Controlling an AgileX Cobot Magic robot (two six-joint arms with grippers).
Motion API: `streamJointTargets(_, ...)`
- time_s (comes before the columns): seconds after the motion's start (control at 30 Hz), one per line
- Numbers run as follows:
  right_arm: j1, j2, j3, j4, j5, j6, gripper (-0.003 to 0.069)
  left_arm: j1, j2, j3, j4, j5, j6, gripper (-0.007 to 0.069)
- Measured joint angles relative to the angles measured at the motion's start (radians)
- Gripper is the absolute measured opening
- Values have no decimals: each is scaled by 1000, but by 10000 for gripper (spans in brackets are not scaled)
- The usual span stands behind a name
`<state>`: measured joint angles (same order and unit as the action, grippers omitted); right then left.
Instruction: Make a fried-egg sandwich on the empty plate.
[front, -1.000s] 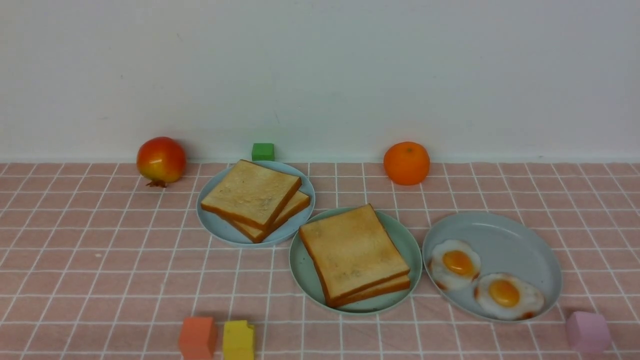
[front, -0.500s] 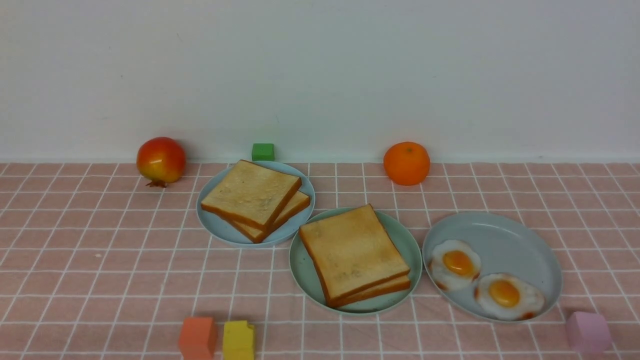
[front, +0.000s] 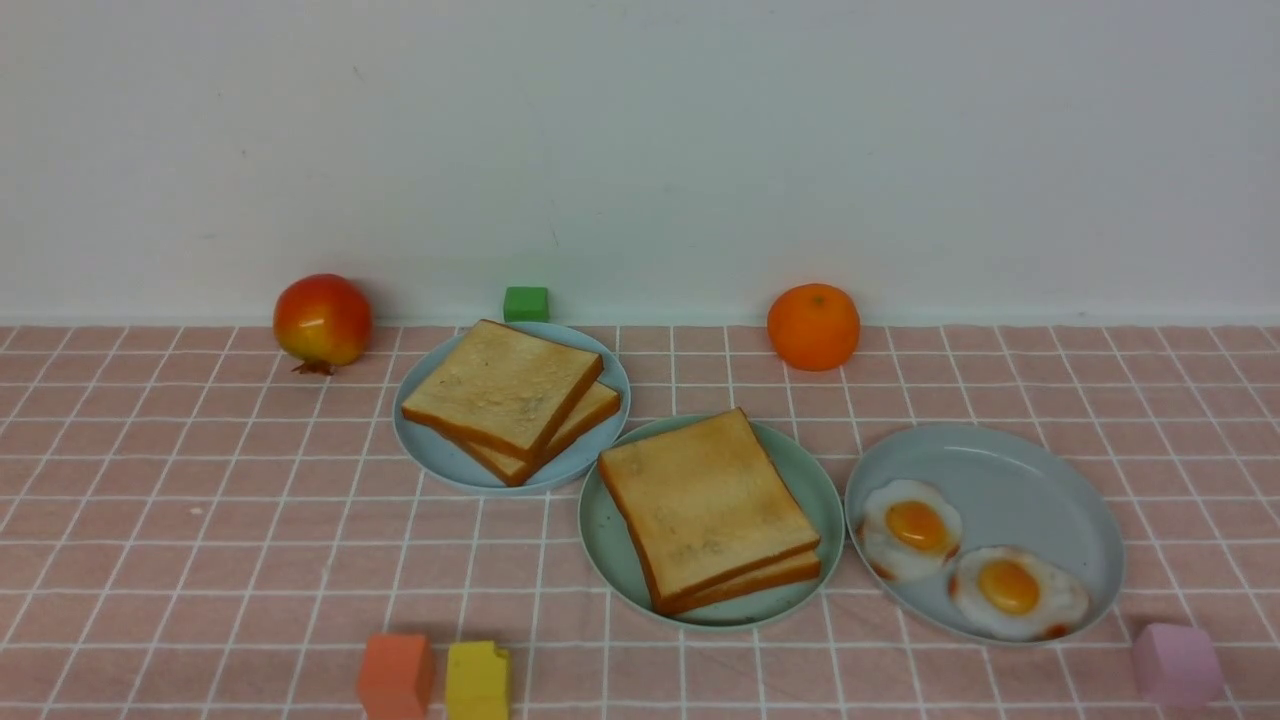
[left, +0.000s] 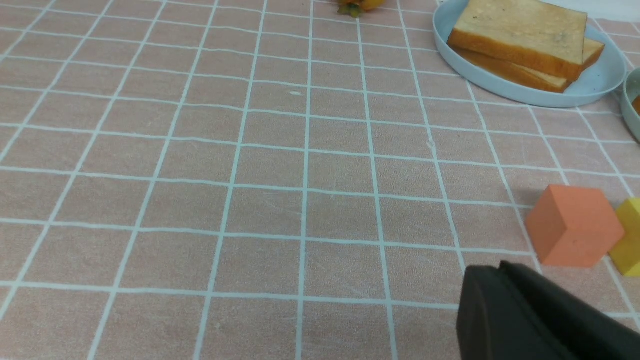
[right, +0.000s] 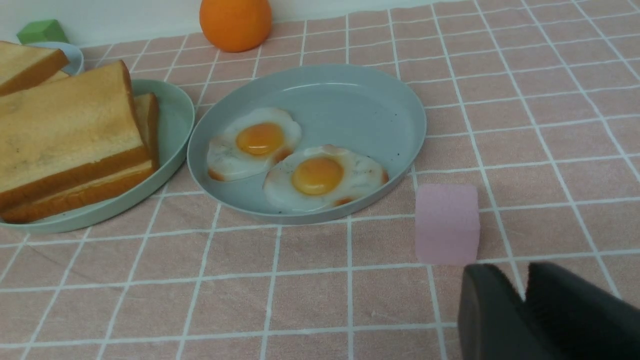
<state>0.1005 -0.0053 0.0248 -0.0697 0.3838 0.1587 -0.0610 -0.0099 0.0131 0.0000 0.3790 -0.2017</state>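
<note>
The mint-green plate (front: 600, 540) sits at the table's middle with two toast slices stacked on it, the top slice (front: 705, 500) over the lower slice (front: 775, 574). No egg shows between them. Two fried eggs (front: 908, 527) (front: 1015, 590) lie on the grey-blue plate (front: 1010, 465) to the right. Neither gripper shows in the front view. My left gripper (left: 495, 269) is shut and empty over bare cloth near an orange cube (left: 572, 225). My right gripper (right: 520, 280) is part open and empty, just short of a pink cube (right: 446, 222).
A pale-blue plate (front: 440, 455) at back left holds two more toast slices (front: 500, 385). A red fruit (front: 322, 320), a green cube (front: 526, 303) and an orange (front: 813, 326) stand along the wall. A yellow cube (front: 477, 680) sits by the orange cube at the front.
</note>
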Motion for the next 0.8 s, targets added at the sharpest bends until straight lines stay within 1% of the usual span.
streamJointTargets(0.8, 0, 0, 0, 0, 0, 0, 189, 0, 0, 0, 0, 0, 0, 63)
